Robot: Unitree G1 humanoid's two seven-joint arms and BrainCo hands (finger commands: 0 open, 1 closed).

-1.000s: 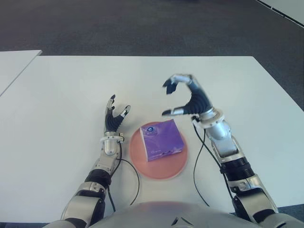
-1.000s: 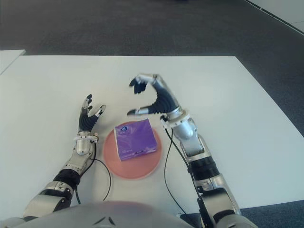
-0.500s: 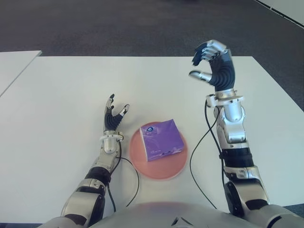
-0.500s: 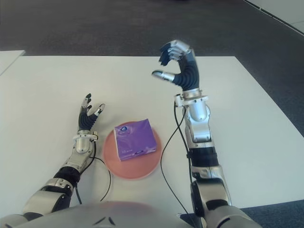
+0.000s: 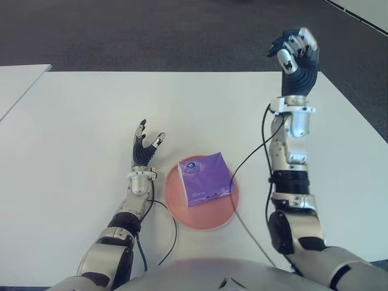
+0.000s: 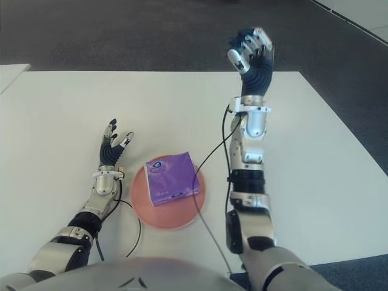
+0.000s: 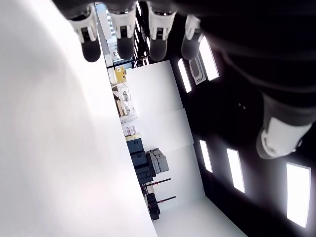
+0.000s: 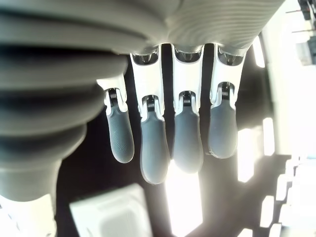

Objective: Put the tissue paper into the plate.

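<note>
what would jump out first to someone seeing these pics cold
The purple tissue paper pack lying on the pink plate near the table's front edge catches the eye first. Next, the right robot hand is raised high, empty, over the table's far right side, while the left robot hand shows open just left of the plate.

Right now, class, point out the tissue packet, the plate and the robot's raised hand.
purple tissue packet [image 5: 208,178], left eye view, middle of its top face.
pink plate [image 5: 209,218], left eye view, bare near rim.
right hand [image 5: 297,56], left eye view, palm.
</note>
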